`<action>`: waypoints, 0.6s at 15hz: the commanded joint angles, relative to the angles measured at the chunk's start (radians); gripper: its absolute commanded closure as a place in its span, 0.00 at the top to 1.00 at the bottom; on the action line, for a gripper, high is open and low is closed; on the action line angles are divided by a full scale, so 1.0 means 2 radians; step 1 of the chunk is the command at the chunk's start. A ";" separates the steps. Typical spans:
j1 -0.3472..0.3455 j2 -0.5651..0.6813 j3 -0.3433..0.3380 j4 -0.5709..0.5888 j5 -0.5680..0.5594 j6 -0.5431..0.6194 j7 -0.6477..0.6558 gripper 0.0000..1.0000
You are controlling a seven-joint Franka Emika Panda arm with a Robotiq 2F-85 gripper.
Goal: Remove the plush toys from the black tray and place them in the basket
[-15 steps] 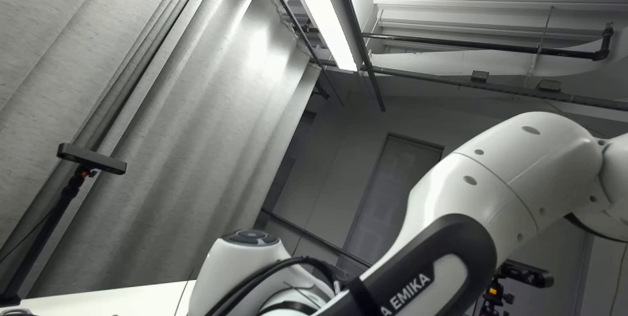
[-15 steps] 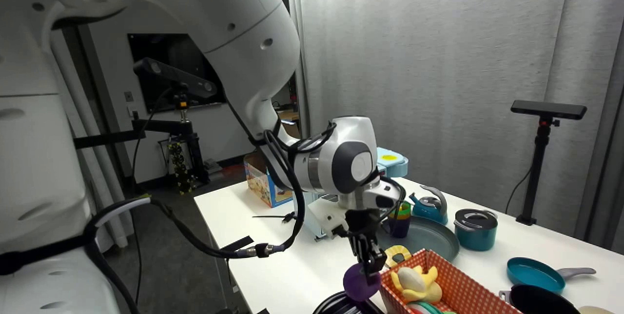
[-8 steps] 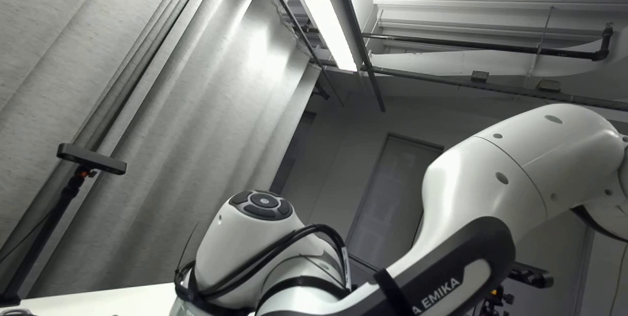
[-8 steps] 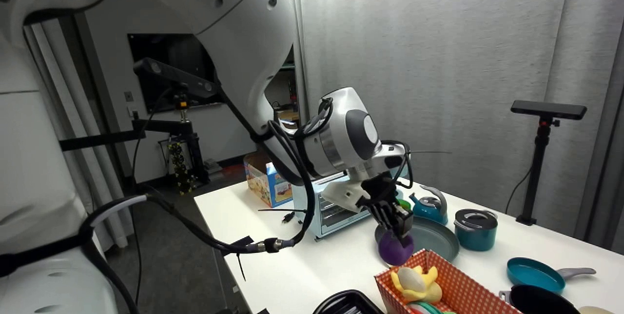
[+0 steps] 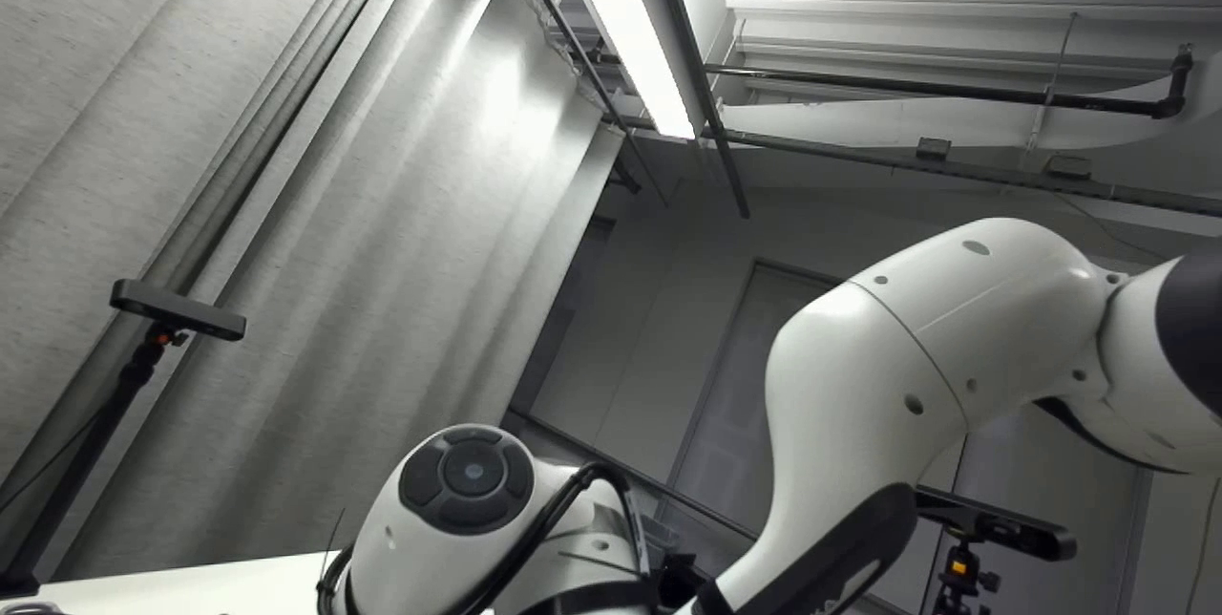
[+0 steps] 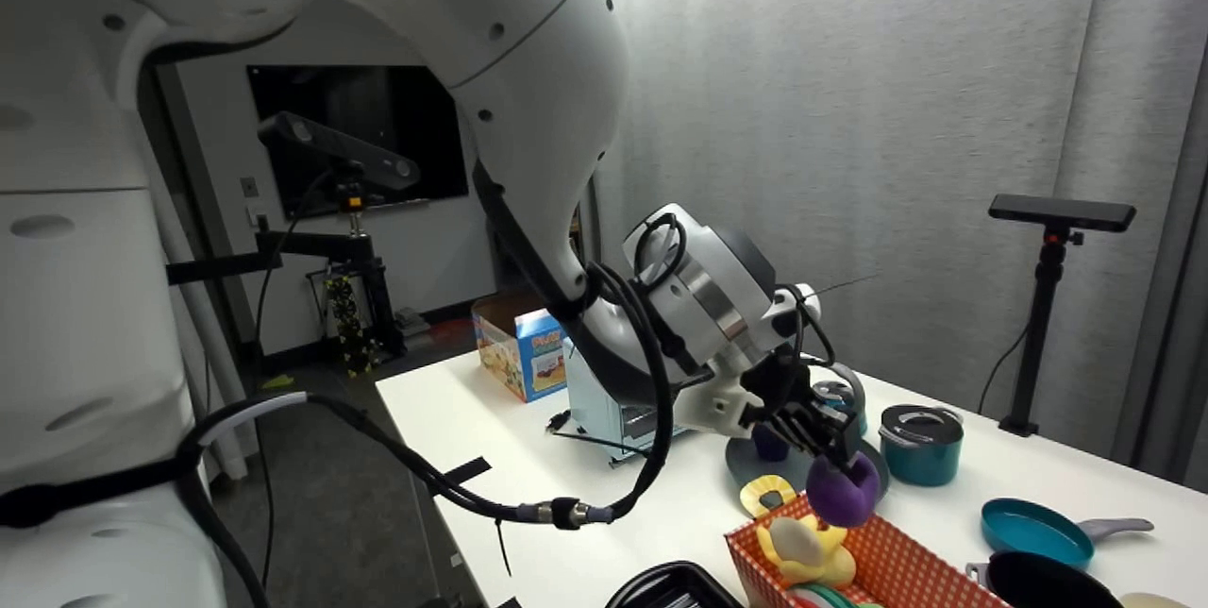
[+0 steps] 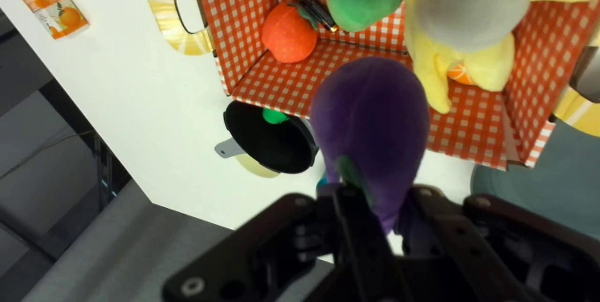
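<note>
My gripper (image 7: 380,194) is shut on the narrow end of a purple eggplant plush (image 7: 370,105), which has a green leaf part. In an exterior view the gripper (image 6: 847,459) holds the purple eggplant plush (image 6: 843,495) above the far long edge of the red-and-white checked basket (image 6: 911,559). In the wrist view the basket (image 7: 468,140) holds a yellow plush with a grey-white part (image 7: 468,9), a green plush with teal stripes (image 7: 361,6) and an orange-red plush (image 7: 288,34). The black tray (image 6: 651,578) is cut off at the frame's bottom; no toy shows in its visible part.
Beyond the basket are a grey plate (image 6: 750,471), a kettle (image 6: 854,391) and a teal pot (image 6: 920,452). A teal pan (image 6: 1033,532) and a black pot (image 6: 1048,580) stand right of it. A light blue oven (image 6: 599,414) stands behind the arm. Yellow fruit-slice handles (image 7: 176,41) flank the basket.
The gripper has carried the purple eggplant plush from just above the black tray, up and to the right, to above the basket's far edge. The arm has shifted with it.
</note>
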 commanded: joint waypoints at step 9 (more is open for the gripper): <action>-0.017 0.056 -0.002 0.010 -0.017 -0.015 0.038 0.95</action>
